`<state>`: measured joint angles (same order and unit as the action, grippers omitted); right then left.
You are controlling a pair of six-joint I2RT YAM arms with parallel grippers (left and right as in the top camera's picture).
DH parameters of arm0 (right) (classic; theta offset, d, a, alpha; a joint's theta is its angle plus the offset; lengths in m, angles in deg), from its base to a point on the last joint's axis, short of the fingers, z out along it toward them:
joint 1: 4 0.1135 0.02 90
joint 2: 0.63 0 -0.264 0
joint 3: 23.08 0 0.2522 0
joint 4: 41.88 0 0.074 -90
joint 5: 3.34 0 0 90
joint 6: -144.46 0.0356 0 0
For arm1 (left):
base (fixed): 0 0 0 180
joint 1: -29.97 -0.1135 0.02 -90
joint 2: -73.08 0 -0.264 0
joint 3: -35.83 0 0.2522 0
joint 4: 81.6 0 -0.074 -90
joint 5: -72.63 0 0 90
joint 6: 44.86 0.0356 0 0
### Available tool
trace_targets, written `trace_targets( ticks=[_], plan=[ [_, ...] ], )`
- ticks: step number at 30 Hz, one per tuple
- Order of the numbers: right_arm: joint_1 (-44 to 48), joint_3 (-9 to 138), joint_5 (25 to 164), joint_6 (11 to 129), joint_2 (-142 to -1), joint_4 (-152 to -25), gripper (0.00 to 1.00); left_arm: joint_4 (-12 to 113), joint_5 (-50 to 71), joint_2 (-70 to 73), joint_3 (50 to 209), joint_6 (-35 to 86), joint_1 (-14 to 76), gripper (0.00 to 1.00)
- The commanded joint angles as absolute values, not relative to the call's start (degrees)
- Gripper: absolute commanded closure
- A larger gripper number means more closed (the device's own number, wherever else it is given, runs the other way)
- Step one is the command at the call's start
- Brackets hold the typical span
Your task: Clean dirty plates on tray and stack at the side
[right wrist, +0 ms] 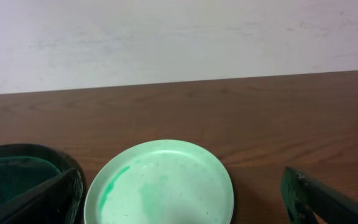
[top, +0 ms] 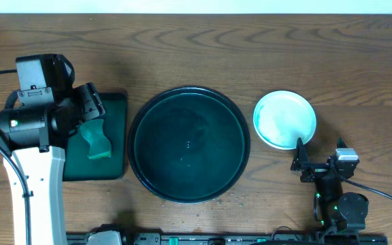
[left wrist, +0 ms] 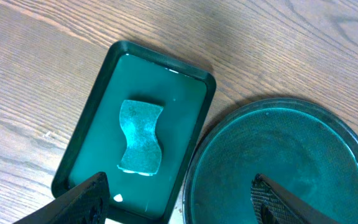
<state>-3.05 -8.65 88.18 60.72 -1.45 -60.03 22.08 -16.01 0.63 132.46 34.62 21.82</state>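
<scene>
The round tray [top: 189, 146] sits mid-desk, with a green-smeared plate [top: 284, 119] beside it toward the right edge. The left gripper [left wrist: 179, 180] hangs spread over the sponge [left wrist: 140, 137]. The right gripper [right wrist: 180, 177] is spread at the plate.

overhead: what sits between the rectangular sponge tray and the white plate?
Only the large round tray lies between the rectangular tray and the white plate; the overhead view shows it.

Soft, even light covers the table [top: 196, 47], with only a faint shadow beside the left arm [top: 36, 170]. In the left wrist view a thin glint lies on the rectangular tray [left wrist: 95, 102] at its far rim. The fingers [left wrist: 79, 199] of the left claw and the fingers [right wrist: 42, 199] of the right claw look dark and blurred at the lower edges.
</scene>
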Motion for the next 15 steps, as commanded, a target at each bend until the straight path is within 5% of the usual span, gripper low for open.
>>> trace_targets(
  ticks=[1,15],
  plan=[
    [-3.55,-9.0,88.42,60.15,-0.92,-59.83,0.01,22.1,-15.85,0.74,132.6,33.92,21.76,0.27],
    [-3.55,-9.0,88.42,60.15,-0.92,-59.83,0.01,21.99,-16.49,0.74,132.29,34.38,21.76,0.27]
  ],
)
